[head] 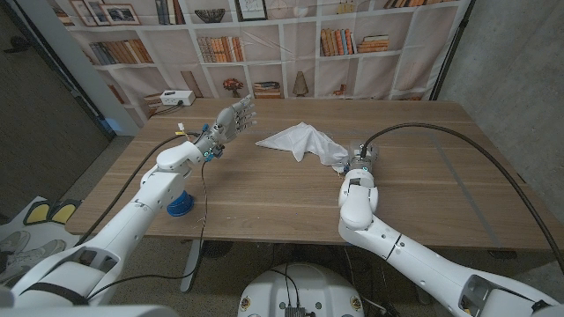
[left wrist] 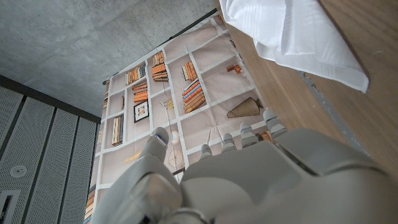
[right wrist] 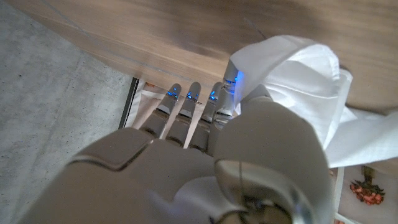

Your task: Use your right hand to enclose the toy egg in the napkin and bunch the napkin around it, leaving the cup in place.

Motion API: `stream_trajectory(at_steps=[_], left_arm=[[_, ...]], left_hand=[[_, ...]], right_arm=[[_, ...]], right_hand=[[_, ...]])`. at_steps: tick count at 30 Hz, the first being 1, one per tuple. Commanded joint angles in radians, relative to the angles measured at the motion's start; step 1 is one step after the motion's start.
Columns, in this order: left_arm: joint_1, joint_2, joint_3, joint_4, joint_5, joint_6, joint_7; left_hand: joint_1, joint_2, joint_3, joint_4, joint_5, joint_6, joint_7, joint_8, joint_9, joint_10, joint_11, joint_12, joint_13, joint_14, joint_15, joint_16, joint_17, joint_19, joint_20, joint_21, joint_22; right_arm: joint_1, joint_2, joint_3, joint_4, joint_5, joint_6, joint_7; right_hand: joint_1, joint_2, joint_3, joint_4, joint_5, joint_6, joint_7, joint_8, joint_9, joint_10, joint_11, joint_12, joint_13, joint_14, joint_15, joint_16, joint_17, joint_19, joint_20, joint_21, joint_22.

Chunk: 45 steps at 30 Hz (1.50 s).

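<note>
Right hand [head: 357, 162] at near end of white napkin [head: 298, 139], fingers [right wrist: 186, 109] side by side, cloth draped over thumb side; grip cannot be confirmed. Toy egg presumably hidden under cloth. Left hand [head: 231, 120] raised clear, fingers apart, holding nothing.

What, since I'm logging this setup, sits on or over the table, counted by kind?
White napkin: 1
Robot hands: 2 (left hand, right hand)
Blue object, partly hidden: 1
White box: 1
Total: 5
</note>
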Motion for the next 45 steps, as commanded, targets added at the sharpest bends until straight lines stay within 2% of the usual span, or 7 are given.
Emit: stream_trajectory(at_steps=[1, 7, 13, 17, 25, 32, 45], left_arm=[[0.014, 0.004, -0.004, -0.019, 0.001, 0.004, 0.013], [0.031, 0.008, -0.013, -0.035, -0.003, 0.000, 0.023], [0.051, 0.014, -0.023, -0.052, -0.008, 0.000, 0.033], [0.065, 0.017, -0.030, -0.063, -0.011, -0.002, 0.041], [0.101, 0.020, -0.049, -0.082, -0.021, -0.018, 0.056], [0.143, 0.024, -0.074, -0.102, -0.033, -0.035, 0.073], [0.204, 0.028, -0.111, -0.125, -0.052, -0.056, 0.094]], left_hand=[[0.002, -0.006, 0.005, 0.000, 0.001, -0.032, 0.000, -0.002, 0.001, -0.040, 0.003, 0.003, 0.002, 0.000, 0.000, -0.002, 0.002, -0.023, 0.010, 0.005, 0.001], [0.002, -0.006, 0.006, 0.000, 0.001, -0.031, 0.001, -0.002, 0.001, -0.041, 0.003, 0.003, 0.002, 0.000, -0.001, -0.002, 0.002, -0.022, 0.010, 0.005, 0.001], [0.002, -0.005, 0.007, -0.001, 0.001, -0.032, 0.001, -0.002, 0.001, -0.041, 0.004, 0.003, 0.002, -0.001, 0.000, -0.003, 0.001, -0.022, 0.010, 0.005, 0.001], [0.003, -0.005, 0.007, -0.001, 0.001, -0.031, 0.001, -0.002, 0.001, -0.039, 0.003, 0.003, 0.002, -0.001, 0.000, -0.003, 0.001, -0.022, 0.010, 0.005, 0.001], [0.003, -0.005, 0.007, -0.001, 0.001, -0.031, 0.001, -0.002, 0.001, -0.040, 0.003, 0.003, 0.002, -0.001, 0.000, -0.003, 0.001, -0.022, 0.010, 0.005, 0.001], [0.002, -0.005, 0.007, -0.001, 0.001, -0.030, 0.001, -0.001, 0.001, -0.037, 0.003, 0.004, 0.002, 0.002, -0.001, -0.002, 0.001, -0.022, 0.010, 0.005, 0.001], [0.002, -0.006, 0.007, -0.002, 0.000, -0.029, 0.001, -0.001, 0.001, -0.036, 0.002, 0.004, 0.001, 0.001, -0.003, -0.003, 0.001, -0.021, 0.010, 0.005, 0.000]], right_arm=[[-0.087, 0.039, 0.185, -0.111, 0.360, 0.210, -0.450], [-0.051, 0.015, 0.175, -0.109, 0.450, 0.245, -0.483], [0.002, 0.002, 0.138, -0.072, 0.488, 0.286, -0.532], [0.054, -0.014, 0.088, -0.041, 0.478, 0.305, -0.537], [0.199, -0.032, -0.062, 0.048, 0.380, 0.310, -0.458], [0.279, 0.011, -0.108, 0.145, 0.368, 0.377, -0.436], [0.429, 0.112, -0.202, 0.388, 0.338, 0.490, -0.390]], right_hand=[[-0.006, 0.019, 0.007, 0.020, -0.012, -0.007, -0.006, 0.016, 0.018, -0.001, 0.004, -0.003, 0.006, 0.000, -0.150, -0.005, 0.005, 0.002, -0.003, 0.001, 0.004], [0.002, 0.018, 0.019, 0.017, -0.016, -0.003, 0.000, 0.029, 0.026, 0.010, 0.017, 0.001, 0.009, 0.009, -0.142, -0.010, 0.002, 0.007, 0.008, 0.002, 0.004], [0.009, 0.009, 0.026, 0.010, -0.020, 0.003, 0.007, 0.031, 0.018, 0.022, 0.023, 0.005, 0.011, 0.016, -0.140, -0.016, -0.002, 0.011, 0.015, 0.002, 0.003], [0.012, 0.007, 0.031, 0.008, -0.023, 0.006, 0.010, 0.031, 0.014, 0.026, 0.023, 0.006, 0.012, 0.024, -0.141, -0.018, -0.004, 0.014, 0.016, 0.002, 0.003], [0.016, 0.000, 0.031, 0.002, -0.032, 0.004, 0.004, 0.029, 0.006, 0.030, 0.010, 0.007, 0.013, 0.028, -0.148, -0.017, 0.001, 0.018, 0.015, 0.002, 0.003], [0.015, -0.006, 0.032, 0.001, -0.040, 0.011, -0.004, 0.028, -0.003, 0.033, 0.008, 0.007, 0.015, 0.031, -0.152, -0.021, -0.001, 0.019, 0.014, 0.001, 0.002], [0.015, -0.006, 0.035, -0.001, -0.049, 0.012, -0.003, 0.024, -0.015, 0.039, 0.003, 0.006, 0.014, 0.036, -0.159, -0.025, 0.000, 0.022, 0.009, -0.001, 0.002]])
